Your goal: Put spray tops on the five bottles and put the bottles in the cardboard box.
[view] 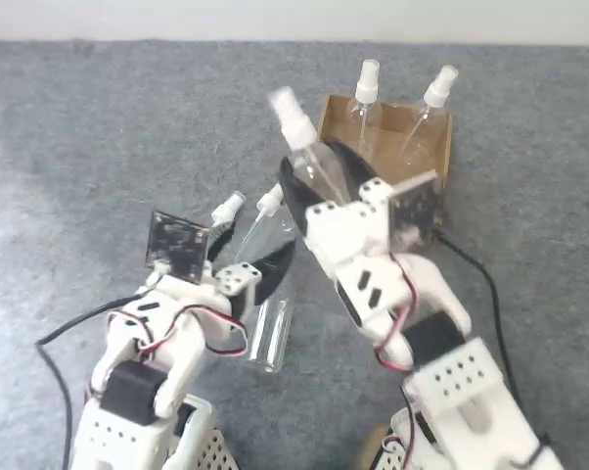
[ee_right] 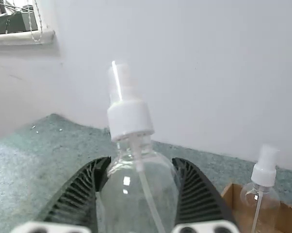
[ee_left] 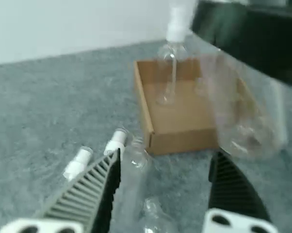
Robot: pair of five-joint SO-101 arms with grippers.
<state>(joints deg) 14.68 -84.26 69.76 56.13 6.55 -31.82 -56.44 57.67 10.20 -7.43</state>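
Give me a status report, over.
Right gripper shut on topped bottle, held up by the box. Left gripper open above table. Two bottles stand in box. Nothing seen blocking.

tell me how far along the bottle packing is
Done: two capped clear plastic spray bottles stand in the brown cardboard box.
In hand: the right gripper holds a third capped bottle raised near the box.
Left: two clear bottles lie on the grey carpet by the open left gripper, with two white spray tops close by. Whether either is screwed on is unclear.
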